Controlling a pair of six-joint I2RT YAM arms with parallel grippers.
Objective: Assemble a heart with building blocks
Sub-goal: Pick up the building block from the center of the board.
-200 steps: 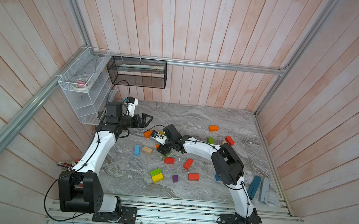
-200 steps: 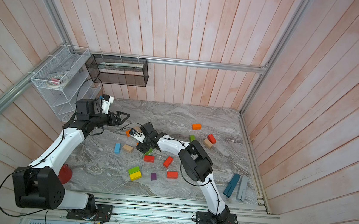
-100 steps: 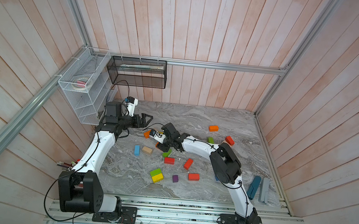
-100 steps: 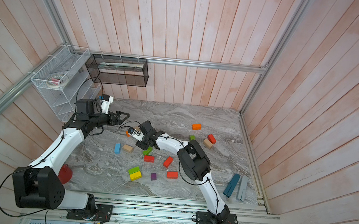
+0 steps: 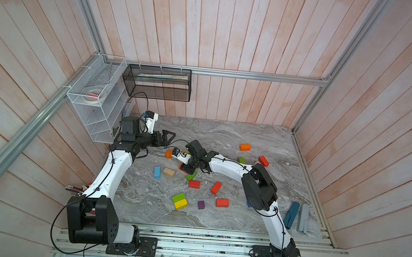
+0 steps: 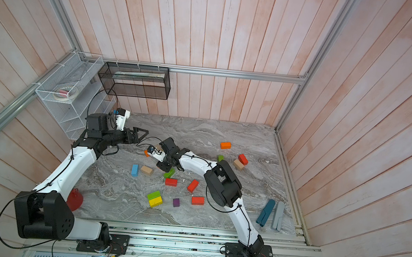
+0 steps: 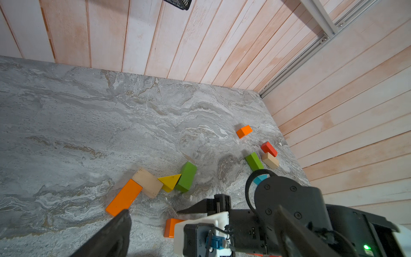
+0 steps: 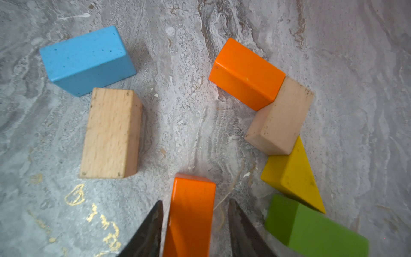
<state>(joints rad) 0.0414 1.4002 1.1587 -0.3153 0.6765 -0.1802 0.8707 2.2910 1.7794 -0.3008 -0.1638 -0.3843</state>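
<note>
My right gripper (image 8: pixel 195 201) is low over the marble table (image 5: pixel 224 136), near its middle. Its jaws straddle an orange brick (image 8: pixel 191 213), and a gap shows on one side. Beyond it a curved row runs orange block (image 8: pixel 244 73), pale tan block (image 8: pixel 282 118), yellow wedge (image 8: pixel 293 175), green block (image 8: pixel 311 227). A blue block (image 8: pixel 87 60) and a tan block (image 8: pixel 111 133) lie apart on the other side. My left gripper (image 5: pixel 169 138) hangs open and empty at the back left. Red (image 5: pixel 194 184), purple (image 5: pixel 201 204), green and yellow (image 5: pixel 179 201) blocks lie nearer the front.
A dark-blue bar (image 5: pixel 291 214) and a grey bar (image 5: pixel 303 218) lie at the front right. An orange block (image 5: pixel 245 147), a red one (image 5: pixel 263 161) and a green one (image 5: pixel 241 160) sit at the back right. Wire baskets (image 5: pixel 94 97) hang on the left wall.
My right gripper's jaws have narrowed from wide open to close around the orange brick. The left arm has not moved.
</note>
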